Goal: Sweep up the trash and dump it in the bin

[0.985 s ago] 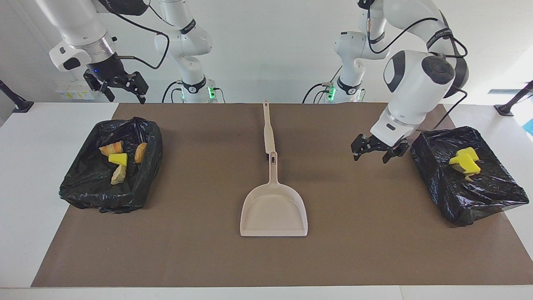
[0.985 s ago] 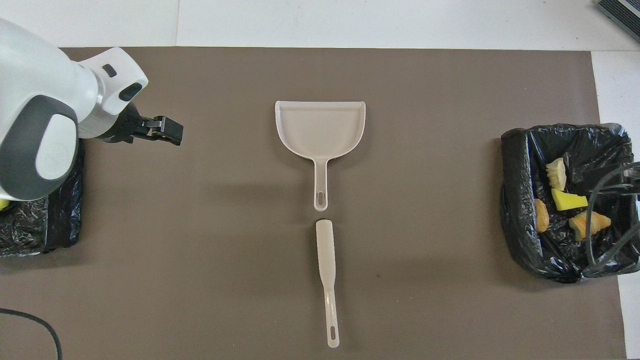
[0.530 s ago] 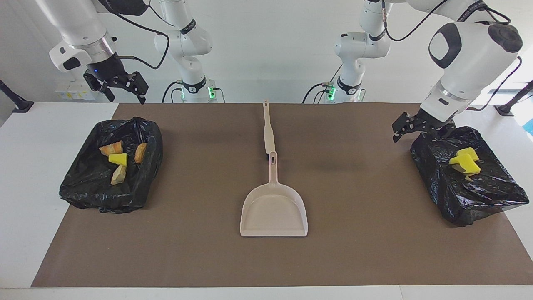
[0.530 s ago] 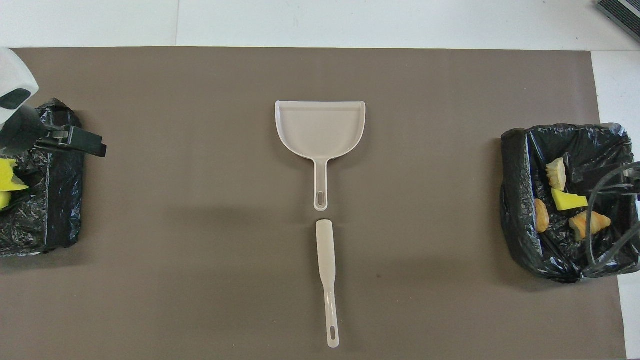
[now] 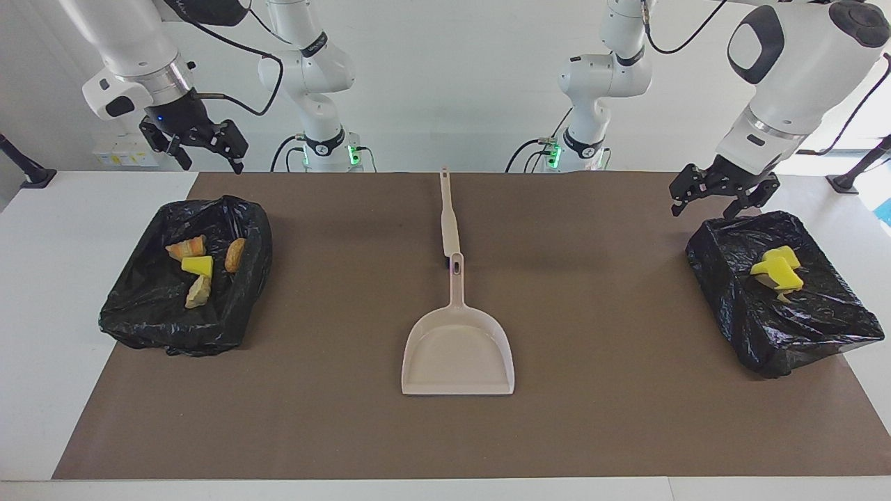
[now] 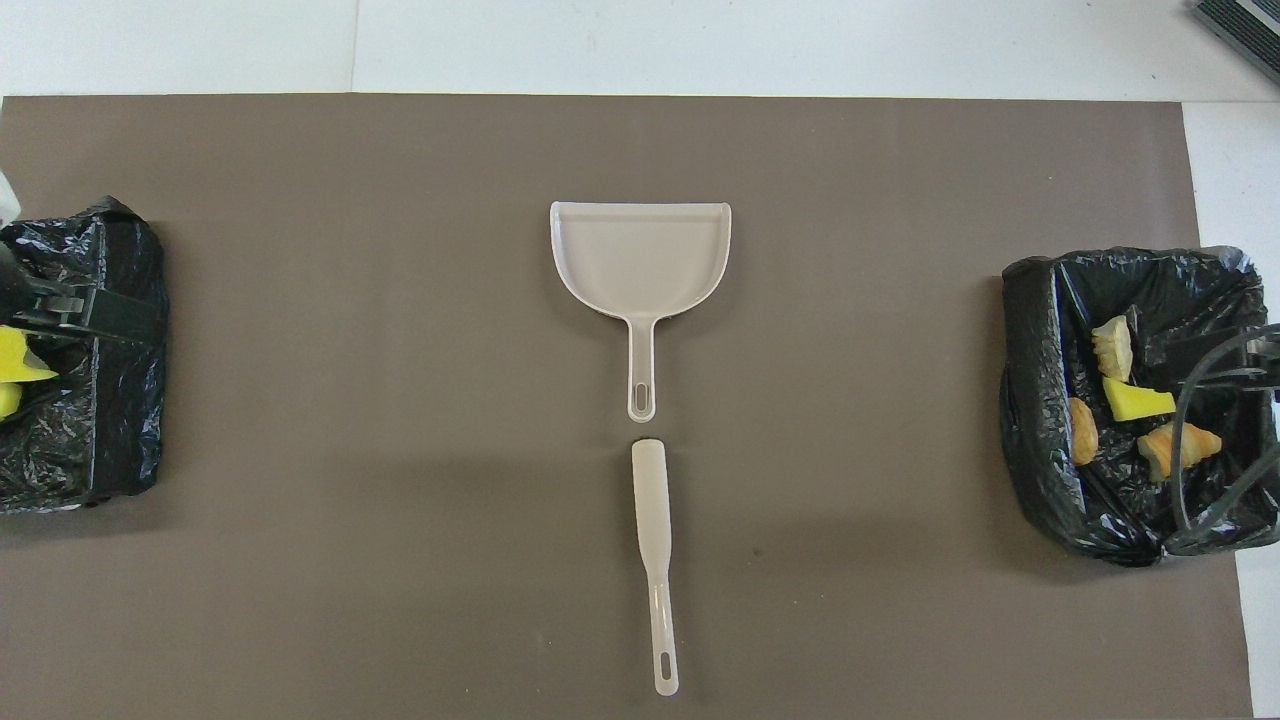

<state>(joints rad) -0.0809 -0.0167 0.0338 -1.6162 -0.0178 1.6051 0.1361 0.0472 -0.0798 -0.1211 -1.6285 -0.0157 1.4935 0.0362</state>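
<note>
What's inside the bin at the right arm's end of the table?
The black-lined bin holds four chunks: an orange-brown piece, another, a yellow foam piece and a pale beige lump. Anything beneath them is hidden.

Brown mat (image 5: pixel 592 431) on a white table (image 5: pixel 42 313). At mid-mat, a beige dustpan (image 5: pixel 457 355) and a beige brush (image 5: pixel 449 223), both plain. At each end of the mat, a bin lined with glossy black plastic: the bin (image 5: pixel 184 278) at the right arm's end holds trash (image 5: pixel 198 268) in bright yellow, orange-brown and pale beige; the bin (image 5: pixel 783 292) at the left arm's end holds yellow chunks (image 5: pixel 778 268), possibly with a paler piece beneath. The arms are white, with black grippers.
</note>
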